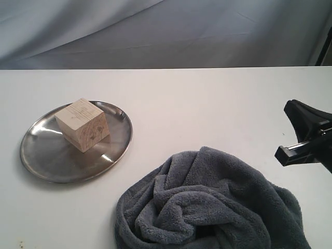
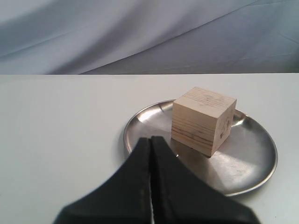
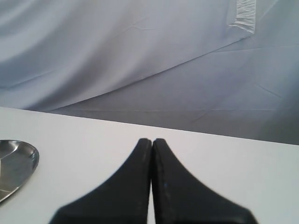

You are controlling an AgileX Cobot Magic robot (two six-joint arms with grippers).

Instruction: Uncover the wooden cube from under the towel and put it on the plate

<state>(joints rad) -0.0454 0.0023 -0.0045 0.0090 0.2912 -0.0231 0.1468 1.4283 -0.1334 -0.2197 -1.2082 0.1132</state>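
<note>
Where the wooden cube point(image 1: 83, 124) sits: on the plate point(image 1: 41, 155), flat on one face, near the middle and a little toward 12 o'clock in the exterior view, fully uncovered
Plate: at about 9 o'clock on the white table point(image 1: 207, 104), lying level
Towel point(image 1: 207, 212): bunched in a heap at about 5 o'clock, apart from the plate
Left gripper point(image 2: 150, 140): fingers pressed together, holding nothing; the tips seem to hang just short of the plate's near rim
Right gripper point(image 3: 152, 142): fingers likewise closed together and empty, at about 3 o'clock, near the towel
Stage: the task looks done to me; only a clean retreat is left
Risk: a forward or low sweep of the left gripper could knock the rim, and the slick steel would let the cube slide or tip off; a right arm snagging the towel could drag cloth into the plate
Heading and long axis: no long axis, all sides equal; one vertical edge faces about 6 o'clock, so the side faces look toward roughly 4 and 8; grain lines run level on one side face
</note>
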